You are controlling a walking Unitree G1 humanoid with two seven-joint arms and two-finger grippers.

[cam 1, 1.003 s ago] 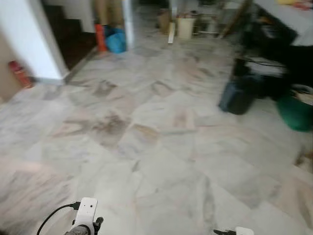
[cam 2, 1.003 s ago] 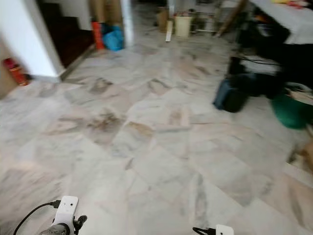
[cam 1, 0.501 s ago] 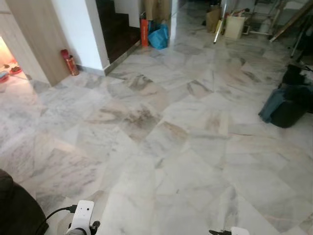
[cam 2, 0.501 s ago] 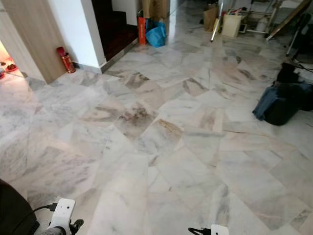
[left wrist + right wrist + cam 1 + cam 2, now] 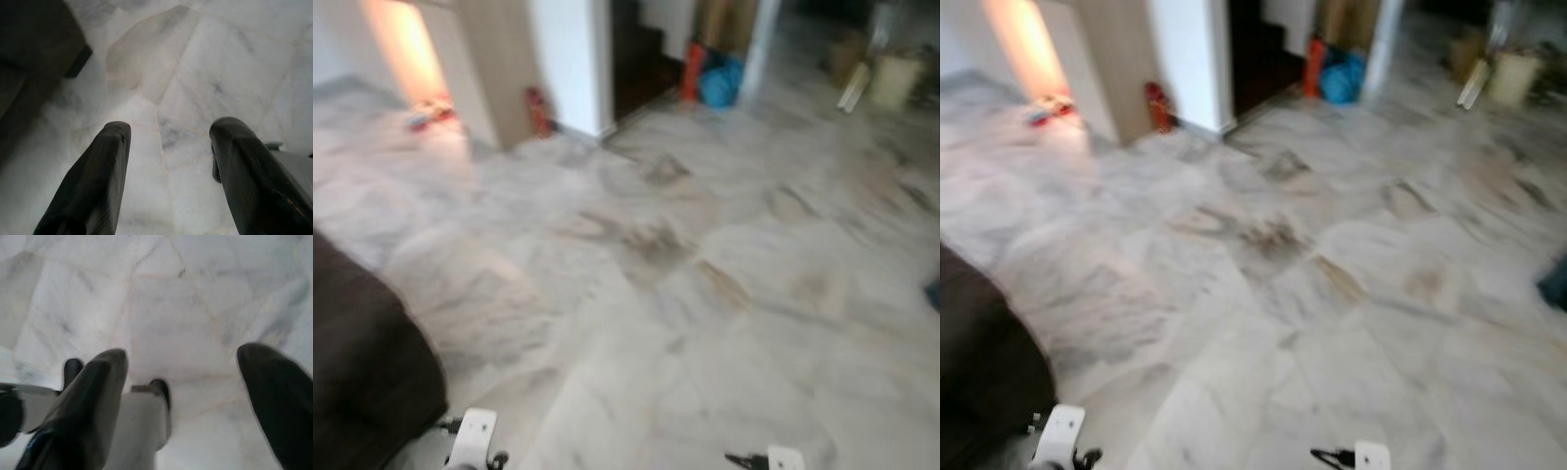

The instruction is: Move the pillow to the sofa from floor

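- Left eye view: blurred. A grey-white marble floor (image 5: pixel 705 294) spreads ahead. A dark sofa (image 5: pixel 357 362) fills the lower left corner, its edge close to the robot's left arm. At the bottom edge the white top of the left wrist (image 5: pixel 473 439) and of the right wrist (image 5: pixel 783 458) just show. Beyond, a white pillar (image 5: pixel 573 59) stands beside a wooden panel (image 5: pixel 499 59), with a red cylinder (image 5: pixel 538 110) at its foot. An orange glow (image 5: pixel 406 49) lights the far left, with small red things (image 5: pixel 431 113) on the floor there.
- Containers, same view: a blue bag (image 5: pixel 721 80) sits on the floor by an orange upright thing (image 5: pixel 691 70); a pale bucket (image 5: pixel 895 80) stands far right. What either holds is too blurred to tell. A pillow cannot be made out anywhere on the floor.
- Right eye view: same scene; a dark blue thing (image 5: pixel 1555 282) is cut off by the right edge.
- Left wrist view: the left gripper (image 5: pixel 168 134) hangs over bare marble, its two black fingers (image 5: pixel 98 181) spread wide with nothing between them. The sofa's dark base (image 5: pixel 34 54) and a small black foot (image 5: pixel 78 61) lie near.
- Right wrist view: the right gripper (image 5: pixel 183 360) likewise has its fingers (image 5: pixel 83 406) parted and empty above the floor; the robot's pale foot (image 5: pixel 144 426) shows below.
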